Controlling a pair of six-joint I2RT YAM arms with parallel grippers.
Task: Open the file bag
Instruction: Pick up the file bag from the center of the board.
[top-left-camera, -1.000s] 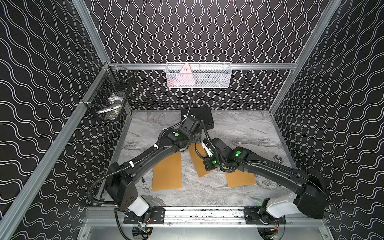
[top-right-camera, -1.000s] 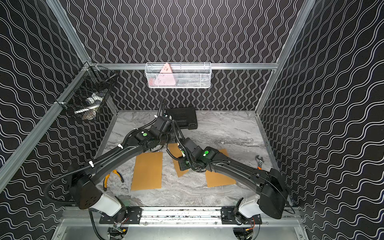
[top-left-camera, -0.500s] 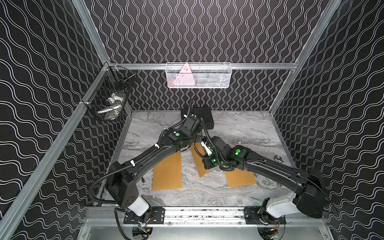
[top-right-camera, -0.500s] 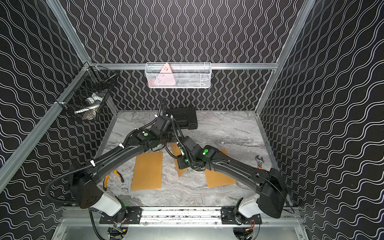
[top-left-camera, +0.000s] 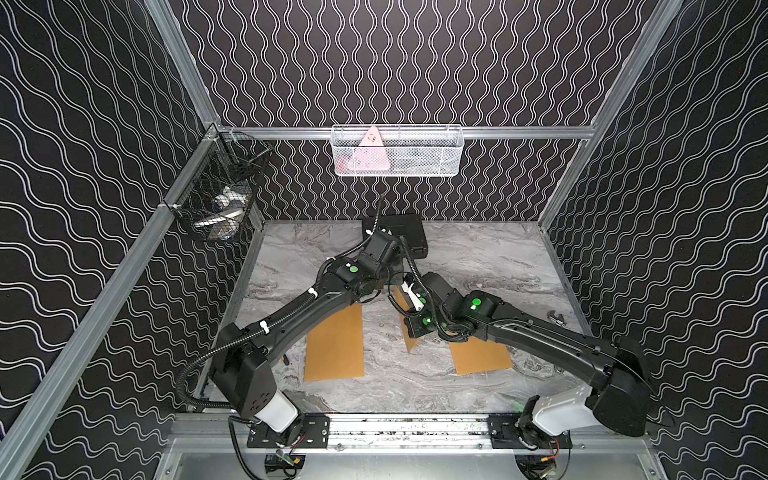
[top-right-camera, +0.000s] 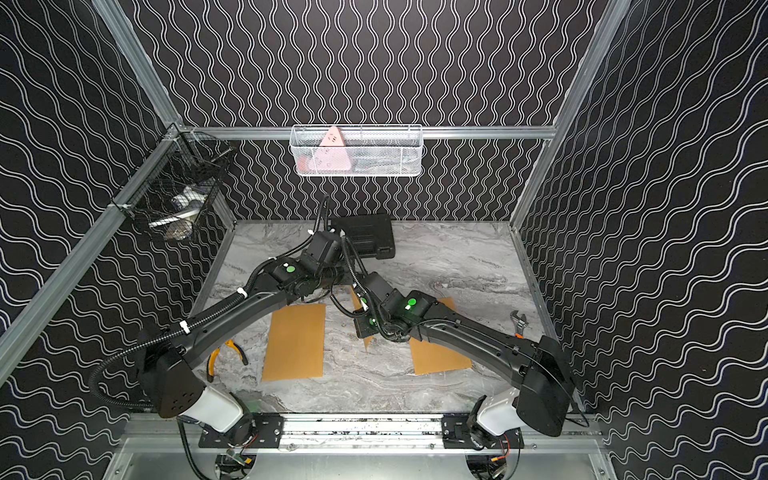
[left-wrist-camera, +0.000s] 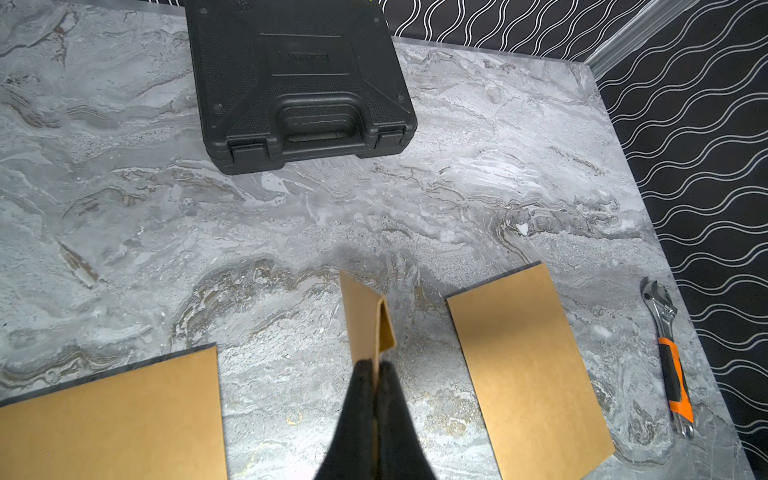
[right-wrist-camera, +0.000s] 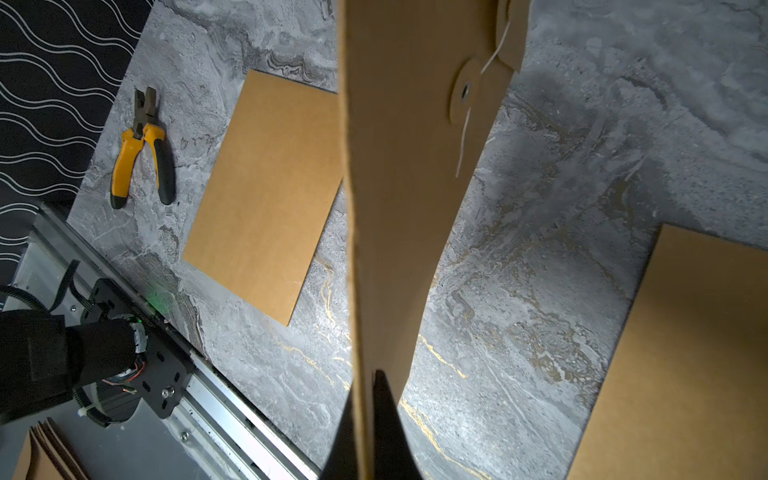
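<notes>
You had the file bag (right-wrist-camera: 395, 166) held lengthwise between arms: right fingers (right-wrist-camera: 388, 419) clamped its bottom edge, left fingers (left-wrist-camera: 357, 399) clamped the flap end.

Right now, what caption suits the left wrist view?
Left tool pinches an edge of the raised file bag; black case and wrench lie on the marble table.

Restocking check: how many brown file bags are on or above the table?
3. The left file bag and right file bag lie flat; the middle file bag is held up by the left gripper and right gripper. Arms may hide more.
</notes>
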